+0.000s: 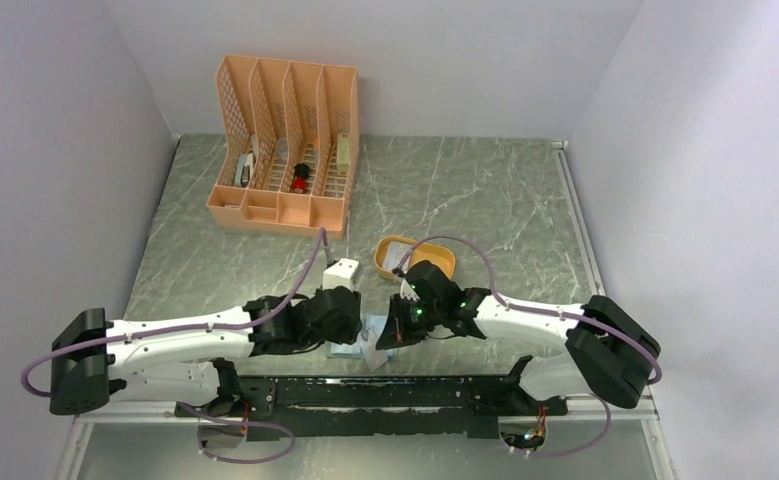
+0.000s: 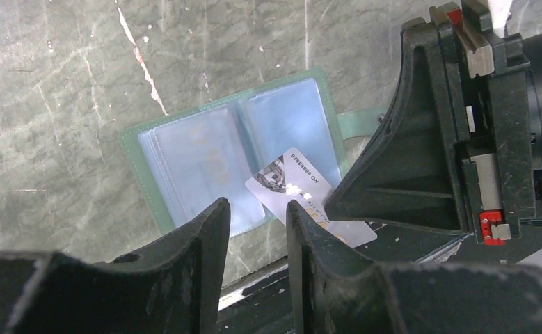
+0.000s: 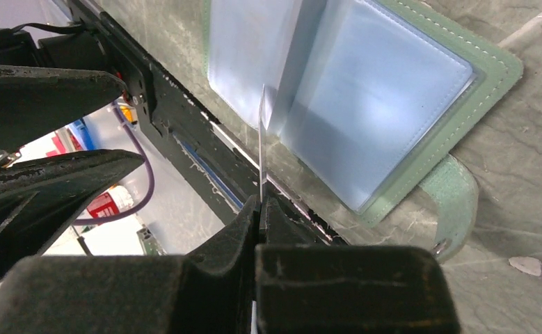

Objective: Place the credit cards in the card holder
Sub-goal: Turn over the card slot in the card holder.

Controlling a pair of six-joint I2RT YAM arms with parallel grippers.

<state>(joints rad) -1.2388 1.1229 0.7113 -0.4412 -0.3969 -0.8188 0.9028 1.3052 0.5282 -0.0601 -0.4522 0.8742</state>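
Right at the front edge of the desk (image 1: pixel 485 200), the right fingers (image 3: pixel 233 229) are pressed together on the middle of a credit card's long side, gripping it edge-on to their own camera. The card's far corner reaches the pale clear sleeves near the middle fold of the card holder (image 2: pixel 132 139). Whether it touches them I cannot tell. The holder lies open and flat on the desk between the two arms, snap tab lying loose beside it. The left fingers (image 2: pixel 198 236) hover just beside the holder's near edge, spread partway with nothing between them. The step in hand looks like feeding this card into a sleeve. To do it well, square the card's leading edge to one sleeve mouth, lay the card closer to the sleeve's plane, and slide it slowly so it enters a pocket rather than slipping between leaves. A thin card pinched at the middle of its long side may pivot, so push gently. The left fingers could press the holder's other half down to stop it sliding. Farther back sits the yellow tray (image 1: pixel 443 265), where I can make out a further white card, and beyond it the peach organizer (image 1: pixel 285 130).
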